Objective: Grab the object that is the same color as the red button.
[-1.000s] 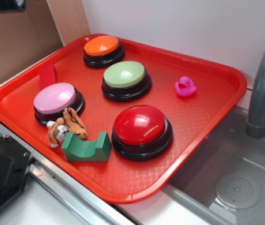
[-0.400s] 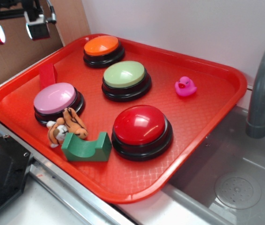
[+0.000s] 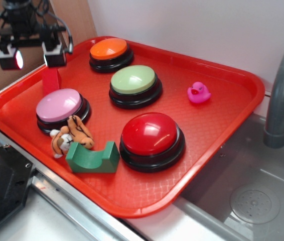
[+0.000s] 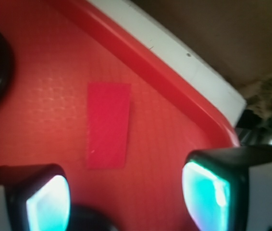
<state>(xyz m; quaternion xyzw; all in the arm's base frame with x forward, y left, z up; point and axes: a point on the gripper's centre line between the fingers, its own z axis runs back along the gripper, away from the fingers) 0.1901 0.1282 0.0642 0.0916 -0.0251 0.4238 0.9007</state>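
Observation:
The red button [image 3: 150,134], a glossy red dome on a black base, sits at the tray's front middle. The object, a small plain red block [image 3: 51,80], stands near the tray's left rim behind the pink-domed button [image 3: 59,105]. In the wrist view the red block [image 4: 108,125] lies flat-faced on the tray floor just ahead of the fingers. My gripper [image 3: 33,56] hovers above the block, slightly to its left, open with nothing between its fingers. In the wrist view the gripper [image 4: 126,199] shows both pads wide apart.
The red tray [image 3: 222,130] also holds an orange button [image 3: 110,50], a green button [image 3: 133,80], a pink duck [image 3: 198,93], a green arched block [image 3: 93,158] and a toy tiger [image 3: 71,135]. A sink and grey faucet [image 3: 282,95] lie to the right; cardboard stands behind the left rim.
The gripper has come down and rightward from the upper left corner, and now hangs close over the red block. Nothing on the tray has moved.

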